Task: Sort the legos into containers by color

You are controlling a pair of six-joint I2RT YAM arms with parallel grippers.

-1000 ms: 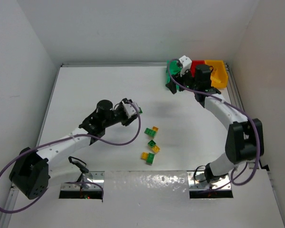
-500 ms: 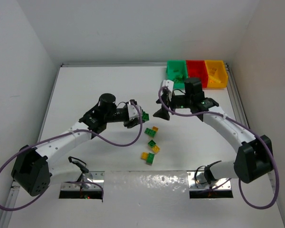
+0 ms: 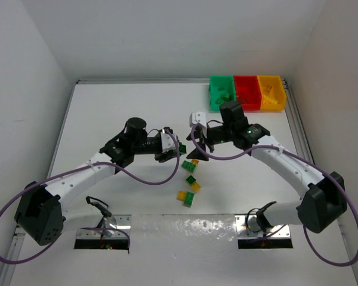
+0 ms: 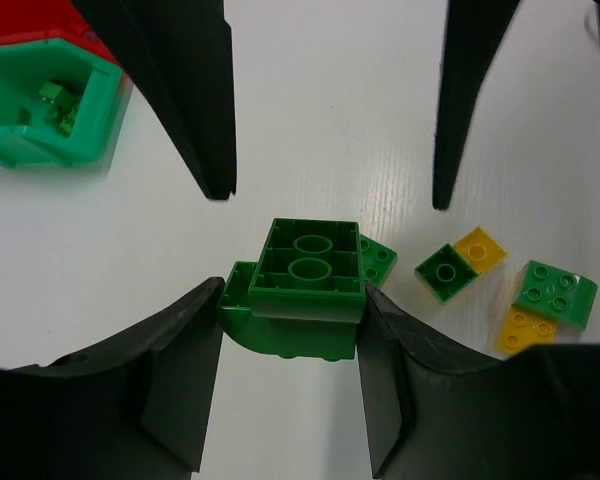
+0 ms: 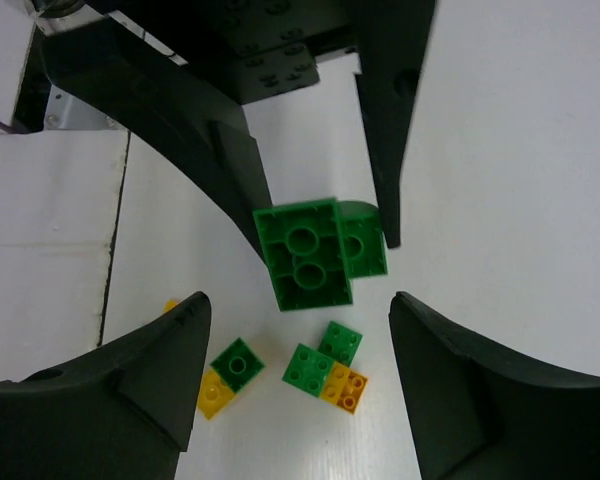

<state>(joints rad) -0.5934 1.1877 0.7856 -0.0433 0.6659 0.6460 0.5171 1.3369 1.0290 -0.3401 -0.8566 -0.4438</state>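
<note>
Near the middle of the table [image 3: 107, 107], your left gripper [image 3: 173, 150] is clamped on a green lego [image 4: 305, 275]. Nearer to you, loose legos [image 3: 191, 179], green and yellow, lie on the table. Beyond them your right gripper [image 3: 198, 139] faces the held piece, jaws wide, holding nothing. In the far right corner stand the containers [image 3: 249, 107]: green, red, yellow.

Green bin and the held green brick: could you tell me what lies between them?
The right gripper, open, lies between the brick and the bin; the top view shows it.
</note>
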